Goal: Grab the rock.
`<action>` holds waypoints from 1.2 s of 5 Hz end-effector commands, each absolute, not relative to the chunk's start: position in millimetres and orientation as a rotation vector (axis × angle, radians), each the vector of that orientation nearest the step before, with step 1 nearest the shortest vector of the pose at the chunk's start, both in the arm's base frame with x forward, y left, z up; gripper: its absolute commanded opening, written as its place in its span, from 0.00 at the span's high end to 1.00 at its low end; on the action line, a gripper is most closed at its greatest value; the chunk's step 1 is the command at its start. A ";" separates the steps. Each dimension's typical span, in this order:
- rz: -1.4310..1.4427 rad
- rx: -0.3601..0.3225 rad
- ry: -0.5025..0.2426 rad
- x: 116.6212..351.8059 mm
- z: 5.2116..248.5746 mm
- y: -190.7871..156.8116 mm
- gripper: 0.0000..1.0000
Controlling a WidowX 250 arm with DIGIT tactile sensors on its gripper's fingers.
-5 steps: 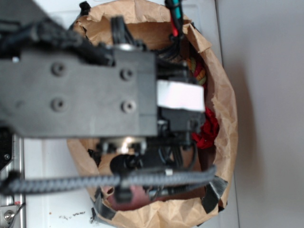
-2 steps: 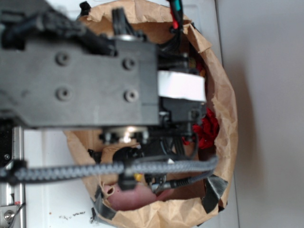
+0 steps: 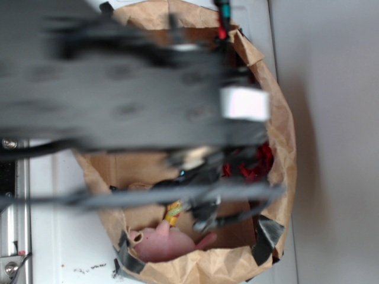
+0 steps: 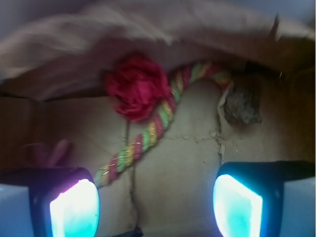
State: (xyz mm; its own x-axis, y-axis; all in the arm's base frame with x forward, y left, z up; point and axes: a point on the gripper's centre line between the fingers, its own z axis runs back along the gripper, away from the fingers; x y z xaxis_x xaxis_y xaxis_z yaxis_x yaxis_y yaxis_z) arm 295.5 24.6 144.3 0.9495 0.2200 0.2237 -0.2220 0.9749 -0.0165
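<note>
Step in hand: I judge this to be the approach, with the grab itself not yet made; nothing sits between my fingers.

Rock: the small rough lumpy stone, mottled brown-grey (image 4: 243,102), lies at the upper right of my wrist view, against the crumpled brown paper wall (image 4: 148,29) of the bag-lined bowl. It is off to the right of my centreline and well ahead of my fingertips. In the exterior view my arm hides it.

Fingers: the two glowing pale pads (image 4: 74,210) stand wide apart at the bottom corners of the wrist view, empty, with bare cardboard floor (image 4: 182,168) between them. My gripper (image 4: 155,207) is spread and holding nothing.

Neighbours: a red ruffled fabric flower (image 4: 137,91) sits left of the rock, and a twisted red, yellow and green rope (image 4: 148,136) runs diagonally under it towards the rock's side. A pink plush toy (image 3: 166,242) lies at the near end of the bowl.

Next move: it calls for shifting right and forward until the rock is centred between the pads, then lowering and closing. The rope end near the stone could get pinched along with it.

Arm pose: my black arm (image 3: 118,100) reaches across the top of the paper bowl (image 3: 284,136), blurred in the exterior view, wrist pointing down into it.
</note>
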 end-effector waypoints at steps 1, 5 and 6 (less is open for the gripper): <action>0.432 -0.007 -0.326 294.8 152.4 66.7 0.00; 0.514 -0.051 -0.504 309.8 118.0 76.4 0.00; 0.572 -0.007 -0.500 326.8 111.5 85.7 0.00</action>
